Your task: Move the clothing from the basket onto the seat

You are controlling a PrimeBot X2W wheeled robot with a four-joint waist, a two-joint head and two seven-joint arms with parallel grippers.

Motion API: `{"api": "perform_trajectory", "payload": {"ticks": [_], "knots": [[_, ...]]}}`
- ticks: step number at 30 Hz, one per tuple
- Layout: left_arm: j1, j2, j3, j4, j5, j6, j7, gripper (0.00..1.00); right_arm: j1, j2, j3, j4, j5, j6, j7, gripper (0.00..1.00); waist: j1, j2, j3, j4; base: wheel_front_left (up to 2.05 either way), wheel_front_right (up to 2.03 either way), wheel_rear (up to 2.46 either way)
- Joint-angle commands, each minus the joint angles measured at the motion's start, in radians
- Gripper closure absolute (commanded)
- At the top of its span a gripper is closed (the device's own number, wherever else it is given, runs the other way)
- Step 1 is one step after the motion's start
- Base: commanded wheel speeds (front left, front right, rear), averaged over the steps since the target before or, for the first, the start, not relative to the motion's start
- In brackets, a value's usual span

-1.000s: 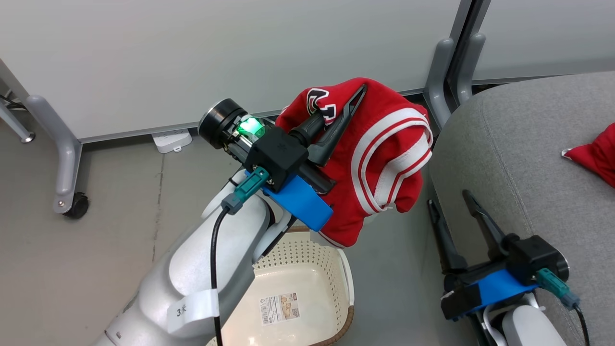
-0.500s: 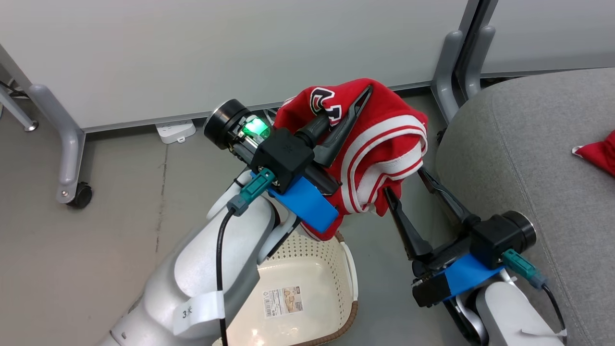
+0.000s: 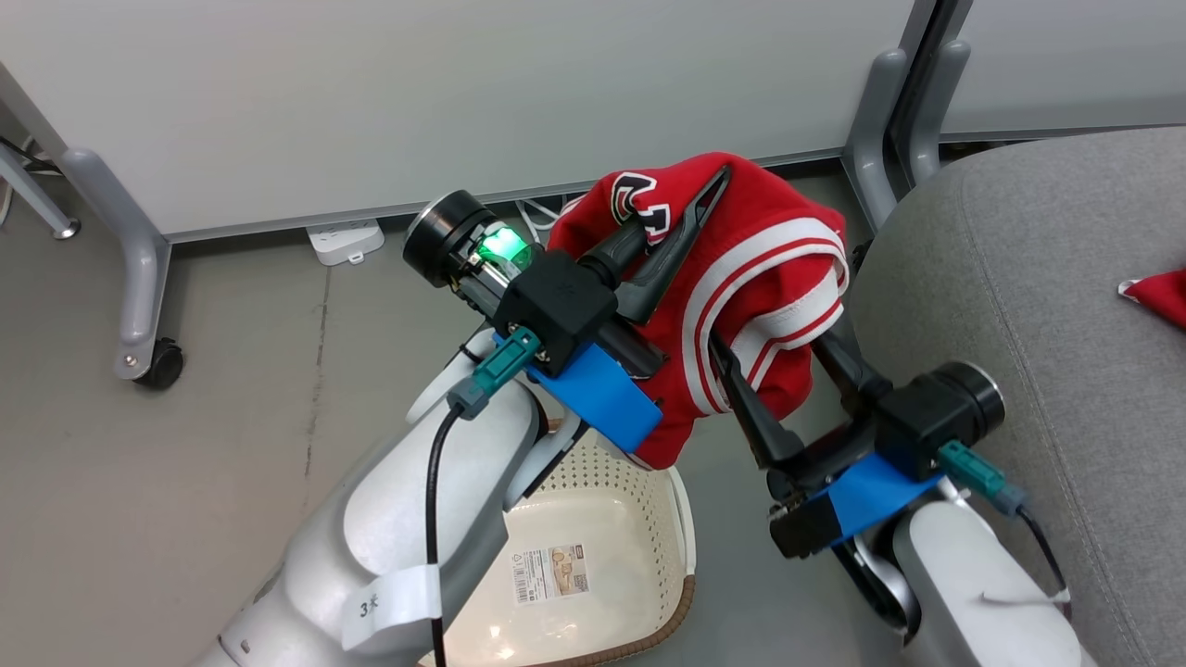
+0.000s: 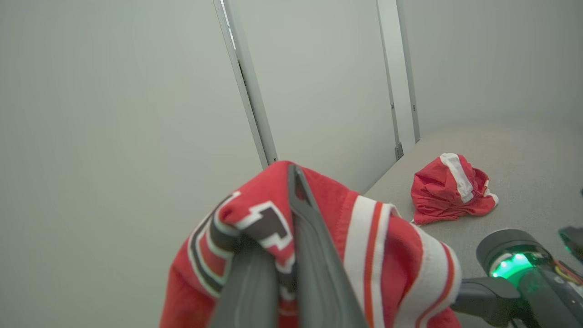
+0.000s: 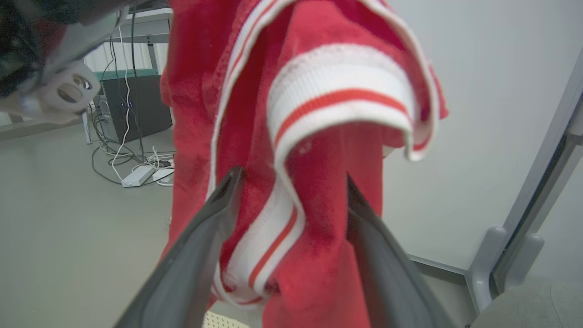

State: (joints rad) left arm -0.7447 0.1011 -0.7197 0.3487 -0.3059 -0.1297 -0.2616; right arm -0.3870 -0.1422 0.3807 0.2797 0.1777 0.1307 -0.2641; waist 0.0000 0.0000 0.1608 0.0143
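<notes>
While the left gripper point(image 3: 690, 208) pinches the red garment point(image 3: 769, 250) between its closed fingers, one dark finger lies along the top of the cloth and the other runs beneath it (the black-and-white lettering sits right at the pinch in the left wrist view). The garment hangs bunched in the air, its white-and-red striped trim draped toward the seat point(image 3: 1047, 296). It is above the floor point(image 3: 232, 417), between the basket point(image 3: 616, 482) and the seat's rounded edge, and its lowest fold hangs over the basket's far rim. The right gripper point(image 3: 778, 357) reaches up from below with its fingers spread wide. In the right wrist view a hanging fold of striped trim drops between them. The basket stands on the floor under the left forearm point(image 3: 417, 519), its barcode sticker point(image 3: 553, 574) bare on the inside bottom. A second red garment point(image 4: 448, 191) lies crumpled on the seat, well apart from the held one.
</notes>
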Motion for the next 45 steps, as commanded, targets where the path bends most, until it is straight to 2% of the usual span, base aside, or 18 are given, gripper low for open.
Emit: {"api": "perform_trajectory", "payload": {"ticks": [1, 10, 11, 12, 13, 36, 37, 38, 39, 45], "knots": [[-0.013, -0.001, 0.000, -0.005, 0.005, -0.001, -0.005, 1.00, -0.027, 0.003, -0.002, 0.004, 0.005, 0.000, 0.000, 0.00, 0.0000, 0.0000, 0.002, 0.000, 0.00, 0.00, 0.00], [-0.023, -0.011, -0.017, -0.013, 0.002, -0.001, -0.005, 1.00, -0.109, 0.035, -0.014, 0.058, -0.002, 0.000, -0.001, 0.00, 0.0000, 0.0000, 0.017, 0.011, 0.00, 0.00, 0.00], [-0.024, -0.012, -0.018, -0.013, 0.002, -0.001, -0.005, 1.00, -0.114, 0.037, -0.013, 0.065, 0.001, 0.000, 0.000, 0.25, 0.0000, 0.0000, 0.018, 0.012, 0.00, 0.00, 0.00], [-0.025, -0.012, -0.018, -0.012, 0.001, -0.001, -0.005, 1.00, -0.119, 0.039, -0.013, 0.070, 0.003, 0.000, 0.000, 0.79, 0.0000, 0.0000, 0.019, 0.014, 0.00, 0.00, 0.00], [-0.026, -0.013, -0.018, -0.012, 0.001, -0.001, -0.005, 1.00, -0.123, 0.040, -0.012, 0.074, 0.005, 0.000, -0.001, 1.00, 0.0000, 0.0000, 0.020, 0.015, 0.00, 0.00, 0.00], [-0.016, -0.006, -0.021, 0.001, -0.002, -0.001, -0.005, 1.00, -0.125, 0.039, -0.007, 0.089, 0.020, 0.000, 0.000, 1.00, 0.0000, 0.0000, 0.019, 0.012, 0.00, 0.00, 0.00], [-0.014, -0.006, -0.020, 0.002, -0.002, -0.001, -0.005, 0.78, -0.124, 0.039, -0.007, 0.088, 0.021, 0.000, 0.000, 1.00, 0.0000, 0.0000, 0.018, 0.012, 0.00, 0.00, 0.00], [-0.011, -0.006, -0.016, 0.006, -0.001, -0.001, -0.005, 0.25, -0.123, 0.039, -0.007, 0.087, 0.021, 0.000, 0.000, 1.00, 0.0000, 0.0000, 0.018, 0.012, 0.00, 0.00, 0.00], [-0.009, -0.006, -0.015, 0.011, 0.001, -0.001, -0.005, 0.00, -0.122, 0.039, -0.008, 0.086, 0.022, 0.000, 0.000, 1.00, 0.0000, 0.0000, 0.018, 0.012, 0.00, 0.00, 0.00], [-0.001, -0.009, -0.015, 0.028, 0.005, -0.001, -0.005, 0.00, -0.123, 0.036, -0.015, 0.075, 0.022, 0.000, 0.000, 1.00, 0.0000, 0.0000, 0.023, 0.010, 0.00, 0.00, 0.00]]}}
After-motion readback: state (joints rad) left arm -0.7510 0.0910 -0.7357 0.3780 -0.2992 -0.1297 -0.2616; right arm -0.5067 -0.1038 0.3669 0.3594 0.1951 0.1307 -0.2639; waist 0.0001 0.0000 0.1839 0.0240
